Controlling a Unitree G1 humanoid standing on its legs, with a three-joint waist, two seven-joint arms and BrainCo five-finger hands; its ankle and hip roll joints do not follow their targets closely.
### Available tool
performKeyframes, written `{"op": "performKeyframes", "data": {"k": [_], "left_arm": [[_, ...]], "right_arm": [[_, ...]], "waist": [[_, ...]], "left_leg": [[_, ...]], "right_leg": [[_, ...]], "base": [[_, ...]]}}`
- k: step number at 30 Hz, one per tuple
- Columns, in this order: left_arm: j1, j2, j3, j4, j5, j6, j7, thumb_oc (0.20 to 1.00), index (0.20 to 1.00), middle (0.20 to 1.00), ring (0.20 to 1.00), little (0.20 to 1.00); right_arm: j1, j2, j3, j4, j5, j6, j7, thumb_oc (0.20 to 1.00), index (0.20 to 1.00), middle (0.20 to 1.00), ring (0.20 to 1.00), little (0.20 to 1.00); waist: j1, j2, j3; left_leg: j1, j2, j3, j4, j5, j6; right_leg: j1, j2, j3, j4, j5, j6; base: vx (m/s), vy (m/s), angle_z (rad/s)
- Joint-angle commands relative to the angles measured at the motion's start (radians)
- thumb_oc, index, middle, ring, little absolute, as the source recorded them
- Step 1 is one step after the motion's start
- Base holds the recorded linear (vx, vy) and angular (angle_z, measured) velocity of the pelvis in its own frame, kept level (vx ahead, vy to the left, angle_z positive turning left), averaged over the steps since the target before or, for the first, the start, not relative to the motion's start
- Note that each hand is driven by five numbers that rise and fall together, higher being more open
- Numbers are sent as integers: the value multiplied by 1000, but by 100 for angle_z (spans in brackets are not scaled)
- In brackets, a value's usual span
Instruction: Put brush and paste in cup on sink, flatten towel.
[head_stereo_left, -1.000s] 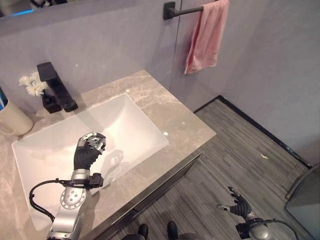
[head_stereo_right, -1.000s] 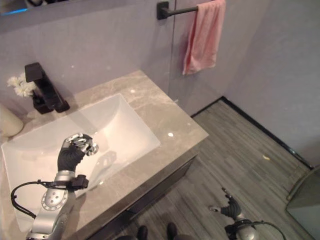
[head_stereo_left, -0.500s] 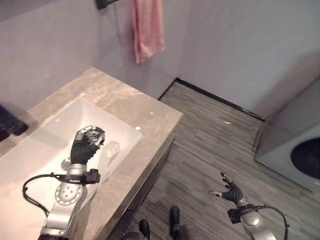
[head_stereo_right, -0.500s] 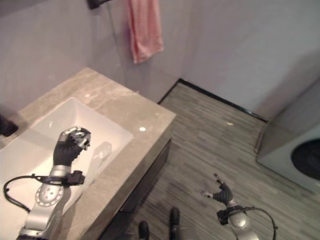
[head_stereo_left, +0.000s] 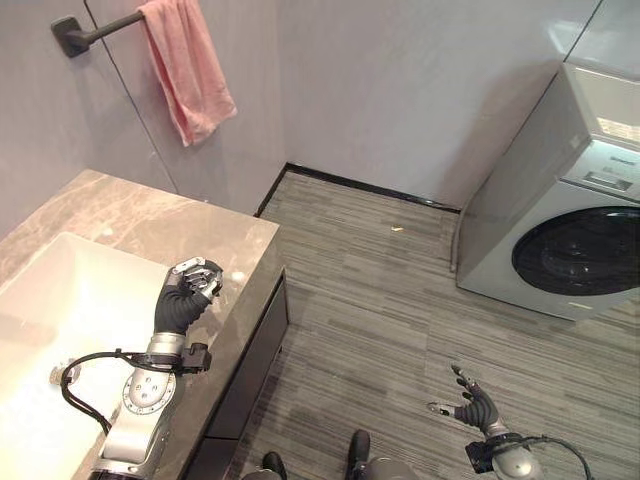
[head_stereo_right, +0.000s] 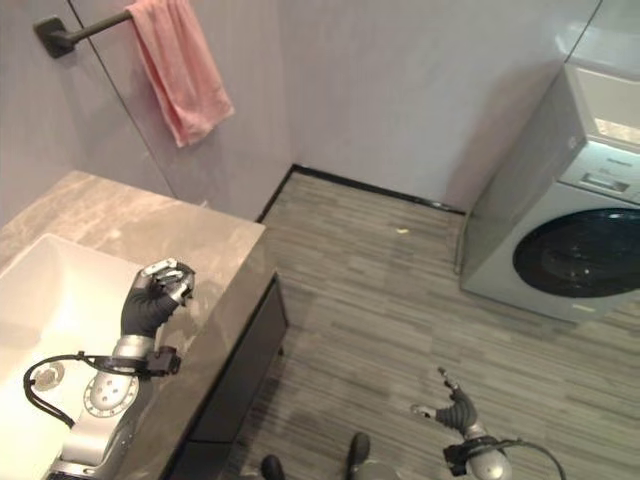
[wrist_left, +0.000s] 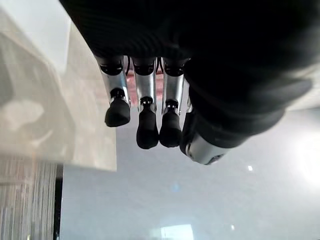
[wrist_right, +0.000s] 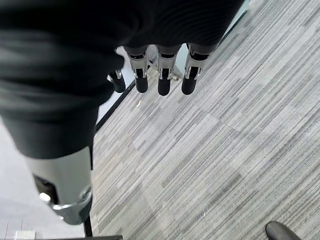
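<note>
A pink towel (head_stereo_left: 190, 70) hangs bunched over a black bar (head_stereo_left: 75, 35) on the grey wall, above the far end of the marble counter (head_stereo_left: 140, 215). The white sink basin (head_stereo_left: 70, 300) is sunk into that counter. My left hand (head_stereo_left: 183, 300) hovers over the basin's right rim with its fingers (wrist_left: 146, 131) curled in and nothing in them. My right hand (head_stereo_left: 478, 410) hangs low over the striped grey floor, far from the counter, with its fingers (wrist_right: 163, 82) spread and relaxed and nothing held.
A washing machine (head_stereo_left: 560, 220) with a dark round door stands against the wall on the right. The dark cabinet front (head_stereo_left: 245, 370) drops from the counter's edge. Striped grey floor (head_stereo_left: 380, 290) runs between cabinet and machine.
The camera has swung to the right: tap, flowers and cup have left the picture and the washing machine has come in. Both hands keep their postures.
</note>
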Motion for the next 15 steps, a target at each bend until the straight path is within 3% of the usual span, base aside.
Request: {"op": "performKeyframes", "data": {"k": [1, 3, 4, 5, 9, 15], "left_arm": [[-56, -2, -11, 21, 57, -33, -1, 200, 200, 200, 200, 200], [-63, 1, -15, 23, 66, -30, 7, 200, 200, 200, 200, 200], [-64, 1, -15, 23, 66, -30, 7, 200, 200, 200, 200, 200], [-71, -4, -23, 30, 68, -31, 14, 200, 200, 200, 200, 200], [-67, 6, -22, 40, 71, -39, 21, 200, 200, 200, 200, 200], [-35, 9, -26, 21, 63, -38, -3, 200, 200, 200, 200, 200]], "right_arm": [[-45, -45, -35, -38, -5, -37, -3, 1000, 1000, 1000, 1000, 1000], [-63, -55, -25, -51, -2, -38, -4, 1000, 1000, 1000, 1000, 1000], [-63, -54, -25, -51, -2, -37, -4, 1000, 1000, 1000, 1000, 1000], [-93, -58, 0, -37, 0, -38, -5, 1000, 1000, 1000, 1000, 1000], [-117, -57, 0, -18, 5, -43, -18, 1000, 1000, 1000, 1000, 1000], [-129, -42, 0, 0, -9, -38, -25, 1000, 1000, 1000, 1000, 1000]], "waist": [[-1, -18, -9], [12, -27, 6], [12, -28, 5], [46, -38, 20], [67, -56, 29], [55, -28, 7]], "left_leg": [[-22, -53, -74, 101, -58, 10], [-52, -49, -146, 189, -59, 0], [-56, -49, -145, 189, -56, 0], [-94, -65, -271, 213, -39, -15], [-174, -88, -378, 175, -14, -20], [-81, -100, -350, 88, -27, 10]], "right_leg": [[47, 2, 31, 96, -93, 49], [49, 19, 71, 95, -102, 35], [46, 19, 72, 93, -98, 34], [57, 30, 119, 83, -102, 30], [76, 20, 160, 63, -83, 44], [87, 13, 202, 67, -88, 51]], "base": [[25, -123, -19], [22, -101, -25], [20, -61, -43], [13, -34, -67], [51, 1, -90], [85, 101, -55]]}}
